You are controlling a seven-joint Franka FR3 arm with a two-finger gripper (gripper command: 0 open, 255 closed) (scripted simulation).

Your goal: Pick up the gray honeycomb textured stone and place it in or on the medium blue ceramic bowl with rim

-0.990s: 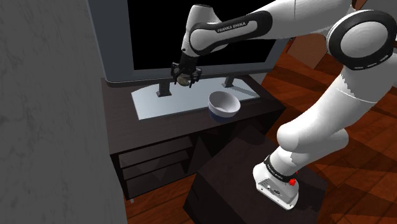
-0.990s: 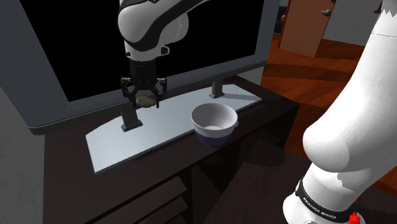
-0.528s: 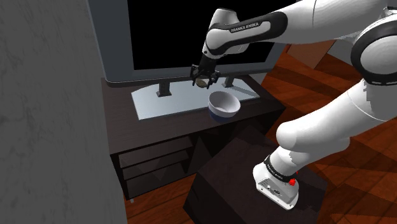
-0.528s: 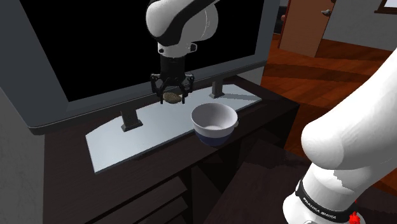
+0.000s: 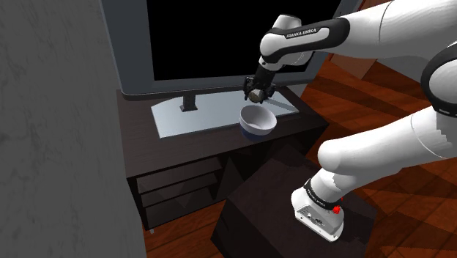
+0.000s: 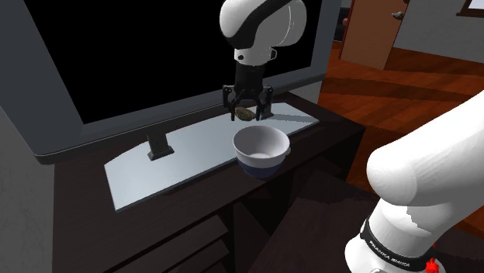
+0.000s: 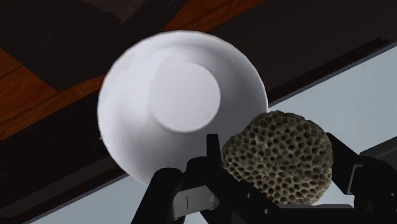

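1. Dark worktop [image 5: 139, 146] under a large black-screened television [image 5: 212, 37] is noted.
2. Grey honeycomb-pitted stone [image 7: 278, 156] is clamped in the black two-finger pincer [image 6: 247, 112], aloft just beside the television-side rim of the white-lined blue bowl [image 6: 262, 169].
3. Pickup is judged done; centring over the bowl and release are outstanding.
4. Finger contact faces are masked by the stone; clearance above the rim cannot be judged.

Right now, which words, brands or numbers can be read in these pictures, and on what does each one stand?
"FRANKA EMIKA": white letters on the dark band of the arm's forearm, shoulder view.
Lettering on the dark band near the arm's base, second exterior view: too small to read.
The stone and the bowl carry no text.
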